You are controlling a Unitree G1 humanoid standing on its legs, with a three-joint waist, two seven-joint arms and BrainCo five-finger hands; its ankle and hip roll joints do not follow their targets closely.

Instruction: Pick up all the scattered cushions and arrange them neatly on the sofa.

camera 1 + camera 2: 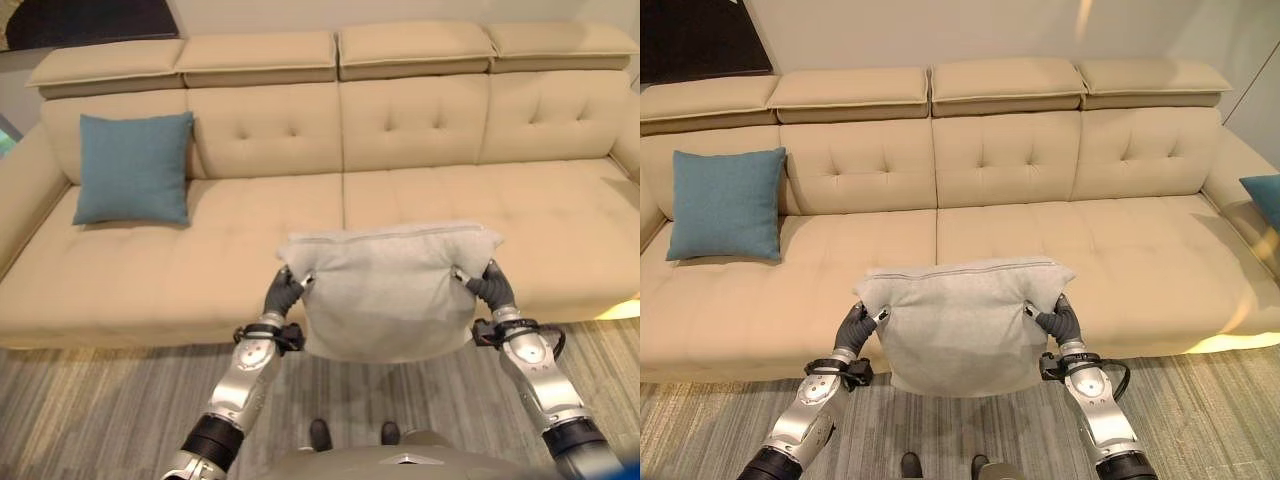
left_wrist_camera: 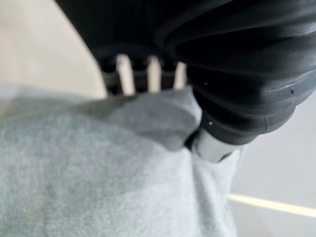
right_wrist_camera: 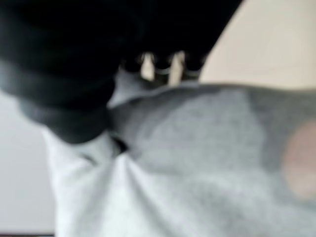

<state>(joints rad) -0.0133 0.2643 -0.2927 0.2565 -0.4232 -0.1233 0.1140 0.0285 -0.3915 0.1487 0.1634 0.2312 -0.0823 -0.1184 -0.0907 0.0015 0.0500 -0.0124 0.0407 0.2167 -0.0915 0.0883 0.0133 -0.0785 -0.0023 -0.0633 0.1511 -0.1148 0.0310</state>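
Nearest to us, we hold the grey cushion (image 1: pixel 388 292) up in front of our chest, hanging over the striped rug (image 1: pixel 90 410) just short of the sofa's front edge. Our left hand (image 1: pixel 283 291) has its fingers curled round the cushion's upper left corner, and our right hand (image 1: pixel 491 283) grips the upper right corner the same way; the wrist views show cloth bunched under the fingers on each side. The cushion hangs flat between the two hands, clear of the seat.

Beyond it lies the beige sofa (image 1: pixel 440 190), its middle seat bare. Further back on our left, a teal cushion (image 1: pixel 134 167) leans upright against the backrest, and another teal cushion's corner (image 1: pixel 1264 195) shows at the far right end.

We judge we are mid-carry. Next we need to reach forward a little, set the grey cushion down near the front of the seat, and loosen both hands together so it does not topple.
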